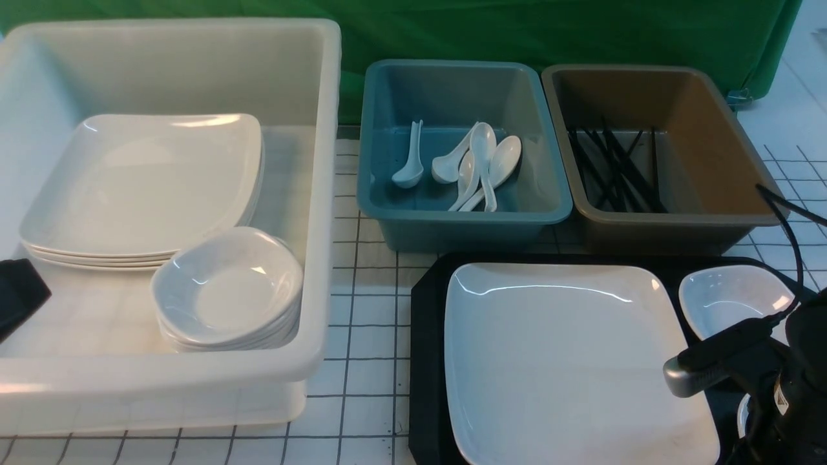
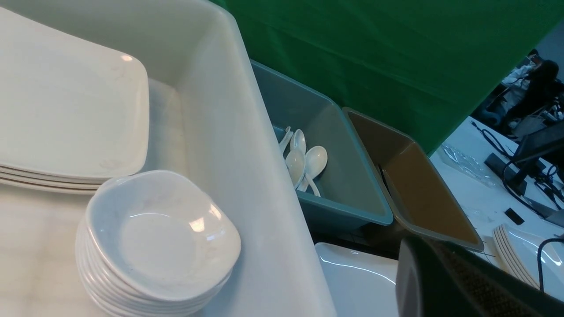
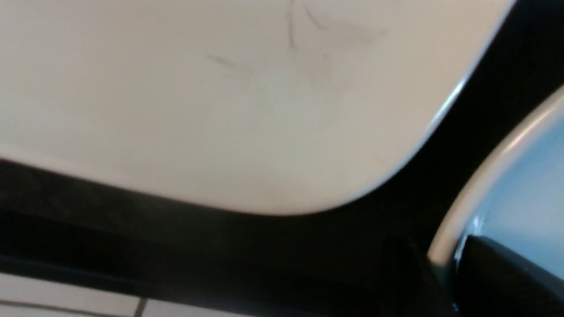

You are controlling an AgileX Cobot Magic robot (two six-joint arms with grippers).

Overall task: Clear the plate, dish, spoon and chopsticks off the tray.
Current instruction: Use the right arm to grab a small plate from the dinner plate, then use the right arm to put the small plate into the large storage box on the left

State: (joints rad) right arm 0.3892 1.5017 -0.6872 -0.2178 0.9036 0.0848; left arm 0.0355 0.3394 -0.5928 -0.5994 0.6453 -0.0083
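One large plate (image 1: 568, 361) and two small dishes (image 1: 730, 300) on the black tray (image 1: 426, 361), right gripper (image 3: 449, 275) at one dish's rim, hold impossible to tell, left gripper (image 1: 19, 294) closed, five spoons (image 1: 481, 165) in blue tub (image 1: 465, 223), several chopsticks (image 1: 614, 171) in brown tub (image 1: 678, 226), plate stack (image 1: 142, 187) and dish stack (image 1: 229, 287) in white bin (image 1: 161, 381).

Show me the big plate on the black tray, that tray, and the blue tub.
plate (image 1: 568, 361), front view, its flat middle.
tray (image 1: 425, 361), front view, its bare left edge.
blue tub (image 1: 452, 90), front view, its back inner wall.

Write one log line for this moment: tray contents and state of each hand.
tray: plate, two dishes | left hand: shut, by white tub | right hand: at dish rim, state unclear
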